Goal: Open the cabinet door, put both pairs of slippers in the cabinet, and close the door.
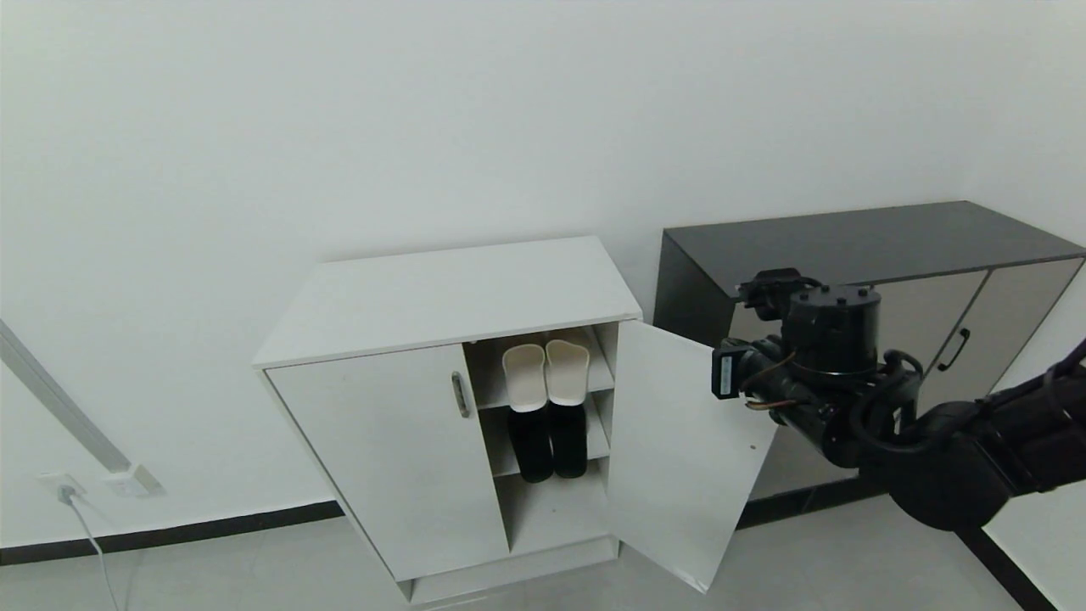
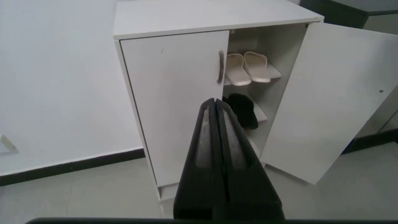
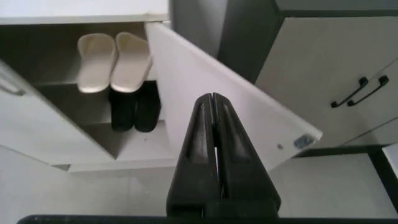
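Two pairs of slippers are inside the cabinet (image 1: 441,297), R half. The white pair (image 1: 545,373) lies side by side on the upper shelf, and the black pair (image 1: 550,441) is on the shelf directly below. R door (image 1: 679,450) stands swung out wide, inner face toward the head cam. L door (image 1: 390,450) is flush shut, w/ a slim metal handle (image 1: 459,394) at its inner edge, next to the opening. R arm (image 1: 848,399) hangs just beside the R door's free edge, approx. at upper-shelf height; contact w/ the door can't be told. R gripper (image 3: 213,96) has its fingers pressed together w/ nothing between them, and in its wrist view the tip sits in front of the R door's inner face. L gripper (image 2: 216,101) is likewise pinched closed & holds nothing, pointing at the L door near the handle but well apart from it. A dark cabinet (image 1: 848,242) stands to the R along the same wall, both its doors closed. A socket (image 1: 64,490) w/ a cable plugged in is low on the wall, far L.
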Available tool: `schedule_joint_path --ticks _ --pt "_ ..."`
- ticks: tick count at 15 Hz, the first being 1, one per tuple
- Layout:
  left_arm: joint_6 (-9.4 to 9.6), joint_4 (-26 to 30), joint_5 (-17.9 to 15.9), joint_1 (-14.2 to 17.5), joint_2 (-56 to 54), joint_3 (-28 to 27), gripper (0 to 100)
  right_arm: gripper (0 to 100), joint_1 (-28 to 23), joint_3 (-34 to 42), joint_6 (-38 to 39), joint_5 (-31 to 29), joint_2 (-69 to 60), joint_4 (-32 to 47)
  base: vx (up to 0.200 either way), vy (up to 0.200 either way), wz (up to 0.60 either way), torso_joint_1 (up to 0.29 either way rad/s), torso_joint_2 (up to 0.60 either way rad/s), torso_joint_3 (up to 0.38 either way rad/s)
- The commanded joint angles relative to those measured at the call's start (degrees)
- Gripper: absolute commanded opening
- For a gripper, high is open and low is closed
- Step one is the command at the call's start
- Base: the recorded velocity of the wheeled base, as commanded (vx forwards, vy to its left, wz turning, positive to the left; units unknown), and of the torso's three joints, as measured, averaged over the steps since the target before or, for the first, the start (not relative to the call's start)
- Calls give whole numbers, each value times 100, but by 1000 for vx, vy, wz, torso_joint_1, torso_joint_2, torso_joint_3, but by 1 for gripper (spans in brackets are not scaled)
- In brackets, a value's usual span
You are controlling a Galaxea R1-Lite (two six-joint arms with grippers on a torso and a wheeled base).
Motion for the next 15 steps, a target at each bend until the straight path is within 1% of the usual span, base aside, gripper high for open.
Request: schedule_joint_path --ticks 1,2,3,4,5,7,11,15 --pt "-4 0 -2 -1 -1 0 0 0 -408 -427 8 242 413 160 0 0 0 0 0 0" --pt "-4 0 -2 -1 -1 0 0 0 -504 -567 8 286 492 239 0 0 0 0 0 0" --pt "-4 0 7 -1 -1 0 0 0 -689 -954 17 295 712 424 0 0 0 0 0 0" --pt "-4 0 7 -1 -1 0 0 0 -795 -1139 26 321 818 521 0 0 0 0 0 0" --pt "-4 0 7 -1 -1 0 0 0 -882 -1297 26 480 941 556 0 0 0 0 0 0" --pt "-4 0 7 -1 -1 0 0 0 -997 -1499 35 550 1152 591 0 0 0 0 0 0" --pt "-4 0 7 -1 -1 0 0 0 -1067 -1710 35 576 1450 644 0 0 0 0 0 0" --pt "-13 0 77 -1 -1 0 0 0 -1111 -2017 35 576 1749 670 0 0 0 0 0 0"
